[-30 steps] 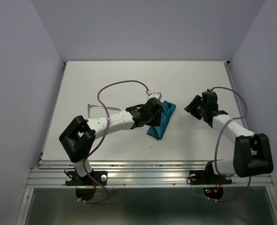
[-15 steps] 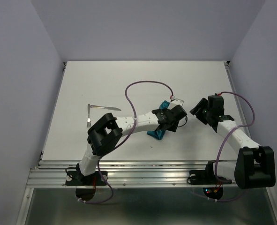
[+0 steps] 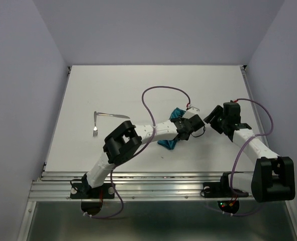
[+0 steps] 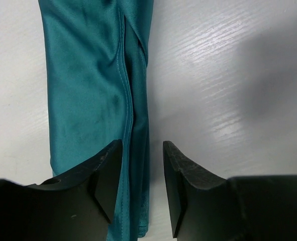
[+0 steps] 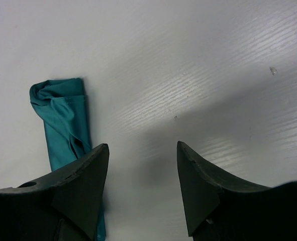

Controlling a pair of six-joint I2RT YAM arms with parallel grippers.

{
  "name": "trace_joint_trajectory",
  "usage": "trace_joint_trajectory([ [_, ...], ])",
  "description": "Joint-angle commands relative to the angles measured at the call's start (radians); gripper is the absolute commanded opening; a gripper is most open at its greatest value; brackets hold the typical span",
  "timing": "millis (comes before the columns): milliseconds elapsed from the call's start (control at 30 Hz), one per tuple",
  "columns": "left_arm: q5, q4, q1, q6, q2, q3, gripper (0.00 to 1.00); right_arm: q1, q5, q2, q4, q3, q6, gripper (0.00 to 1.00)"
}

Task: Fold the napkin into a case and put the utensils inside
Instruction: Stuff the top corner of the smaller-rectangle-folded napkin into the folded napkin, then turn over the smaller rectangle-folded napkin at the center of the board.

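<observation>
The napkin (image 3: 177,111) is folded into a narrow teal case; in the top view my left arm covers most of it. In the left wrist view the case (image 4: 88,90) runs away from the jaws, and my left gripper (image 4: 142,150) stands open over its right edge, holding nothing. The left gripper (image 3: 193,129) sits at the case's right side. My right gripper (image 3: 209,119) hovers open just right of it, over bare table (image 5: 198,75), with the case (image 5: 63,115) to its left. Two silver utensils, a knife (image 3: 112,115) and a second piece (image 3: 95,130), lie far left.
The white table (image 3: 138,85) is bounded by purple walls on three sides and a metal rail (image 3: 153,183) at the near edge. Purple cables (image 3: 163,90) loop above both wrists.
My left arm has swung right across the napkin to its right side and its jaws have widened. The right gripper has drawn back slightly to the right and opened a little.
</observation>
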Motion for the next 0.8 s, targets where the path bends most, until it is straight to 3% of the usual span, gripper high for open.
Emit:
trace_joint_trajectory([
  [0, -0.075, -0.038, -0.009, 0.015, 0.029, 0.072, 0.49, -0.008, -0.035, 0.003, 0.01, 0.004, -0.006, 0.62],
  [267, -0.096, -0.055, -0.009, 0.025, 0.097, 0.116, 0.45, -0.008, -0.047, 0.003, 0.023, -0.008, -0.003, 0.62],
  [500, -0.119, -0.082, -0.006, 0.024, 0.135, 0.13, 0.35, -0.008, -0.05, 0.0, 0.023, -0.014, -0.003, 0.62],
  [700, -0.088, -0.058, 0.0, 0.045, 0.138, 0.109, 0.17, -0.008, -0.052, 0.002, 0.026, -0.014, 0.002, 0.62],
  [767, -0.072, -0.053, 0.006, 0.06, 0.144, 0.11, 0.05, -0.008, -0.053, -0.004, 0.027, -0.014, 0.002, 0.62],
])
